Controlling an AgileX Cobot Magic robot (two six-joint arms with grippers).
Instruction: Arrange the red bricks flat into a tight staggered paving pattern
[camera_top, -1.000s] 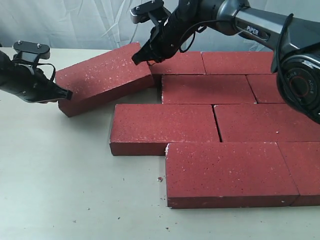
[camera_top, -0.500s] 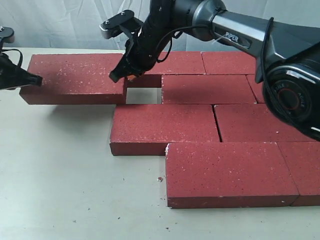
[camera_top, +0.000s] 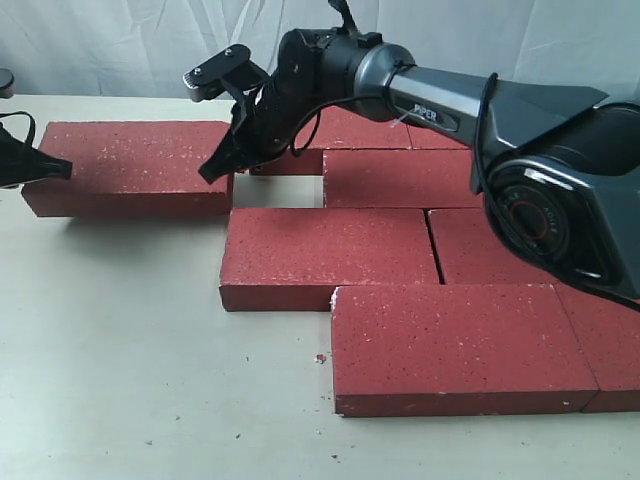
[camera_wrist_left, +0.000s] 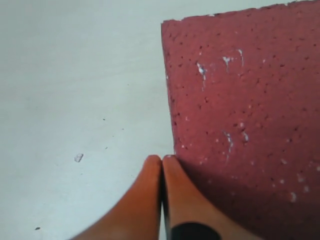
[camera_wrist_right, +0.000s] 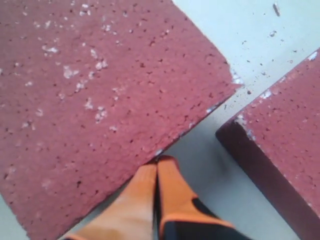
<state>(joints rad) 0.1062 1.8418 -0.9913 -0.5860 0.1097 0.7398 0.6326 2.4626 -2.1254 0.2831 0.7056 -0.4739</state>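
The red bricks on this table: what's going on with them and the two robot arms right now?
Two robot arms are working one loose brick between them. The left gripper, shut, is at its left end; the right gripper, also shut, is at its right end. The brick is held level above the table, with a gap of bare table between it and the other bricks, which already lie in tight staggered rows.

Pale table with scattered grit specks, white draped backdrop behind.

exterior: elevated, oblique, wide | wrists: close, downward | shared: leftmost brick
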